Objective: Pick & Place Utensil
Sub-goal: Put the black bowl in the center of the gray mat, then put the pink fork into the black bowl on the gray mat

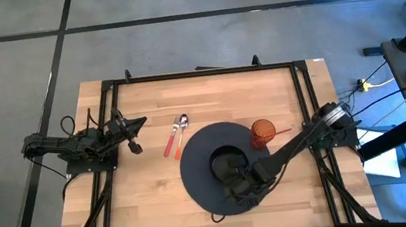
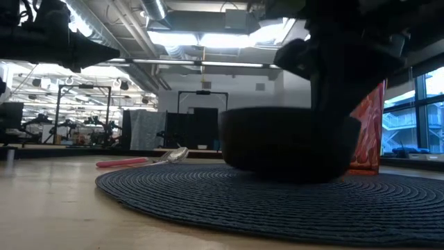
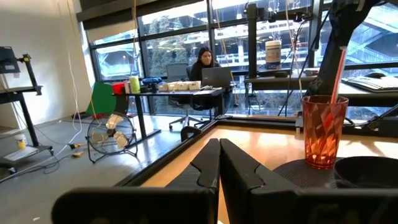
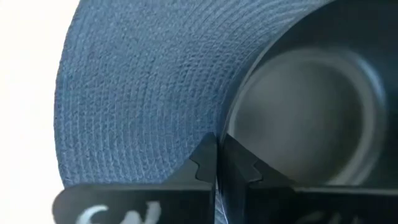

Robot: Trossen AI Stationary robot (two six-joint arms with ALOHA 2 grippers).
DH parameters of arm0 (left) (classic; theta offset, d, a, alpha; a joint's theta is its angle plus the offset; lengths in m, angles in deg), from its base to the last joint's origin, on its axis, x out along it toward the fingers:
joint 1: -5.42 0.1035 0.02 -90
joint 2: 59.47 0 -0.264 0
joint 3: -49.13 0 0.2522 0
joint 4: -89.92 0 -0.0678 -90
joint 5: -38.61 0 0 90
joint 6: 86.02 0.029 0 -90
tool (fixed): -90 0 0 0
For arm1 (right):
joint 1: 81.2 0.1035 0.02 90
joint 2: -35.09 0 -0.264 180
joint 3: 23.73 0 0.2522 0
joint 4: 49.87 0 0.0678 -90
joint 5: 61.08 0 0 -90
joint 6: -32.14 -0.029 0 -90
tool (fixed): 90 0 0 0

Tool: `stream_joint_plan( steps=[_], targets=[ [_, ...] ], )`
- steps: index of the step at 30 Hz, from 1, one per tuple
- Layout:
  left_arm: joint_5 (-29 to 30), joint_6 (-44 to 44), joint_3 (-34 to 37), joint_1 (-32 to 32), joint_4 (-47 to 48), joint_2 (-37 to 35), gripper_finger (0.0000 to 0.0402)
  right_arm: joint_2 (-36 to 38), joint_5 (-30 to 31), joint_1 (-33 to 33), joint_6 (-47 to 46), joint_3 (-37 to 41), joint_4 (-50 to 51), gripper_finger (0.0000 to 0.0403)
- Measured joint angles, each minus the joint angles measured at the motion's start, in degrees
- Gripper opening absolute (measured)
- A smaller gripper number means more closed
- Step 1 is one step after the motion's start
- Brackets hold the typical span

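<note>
Your right end effector (image 1: 232,190) hangs over the near rim of the dark bowl (image 1: 227,162), fingers pressed together with the rim between them; the right wrist view looks straight down past them onto the bowl's wall and the round woven placemat (image 1: 197,157) beneath. That pose reads as a grasp of the bowl's rim rather than a hover, though no utensil is in it.

Your left end effector (image 1: 134,134) waits at the left edge of the surface (image 1: 152,205), also closed but empty, aimed across toward the orange faceted cup (image 1: 263,131), which holds a thin stick or straw and stands on the mat's far right side just beside the bowl.

The spoon (image 1: 182,131) lies flat on the bare wood just left of the mat, between the two arms, untouched. Its long axis runs nearly front to back with a slight slant: bowl end away from you, handle coming toward the mat's edge. A pink-handled utensil (image 1: 169,143) lies alongside it, roughly parallel; it is a fork. Judging by this layout, the pick of the bowl has been made.
</note>
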Motion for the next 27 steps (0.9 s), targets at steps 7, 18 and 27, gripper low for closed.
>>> stream_joint_plan(
  steps=[7, 18, 27],
  targets=[
    [-0.2, -0.1, 0.0, 0.0, 0.0, 0.0, 0.0003, -1.2, -0.6, 0.1, -0.8, 0.0, 0.0, 0.0010],
    [-0.1, -0.1, 0.0, 0.0, 0.0, 0.0, 0.0003, -1.2, -1.2, 0.1, 2.0, -1.7, 0.0, 0.0098],
    [0.3, 0.0, 0.0, 0.0, -0.2, 0.0, 0.0003, -1.2, -1.0, 0.4, 3.7, -9.0, 1.9, 0.0151]
  ],
)
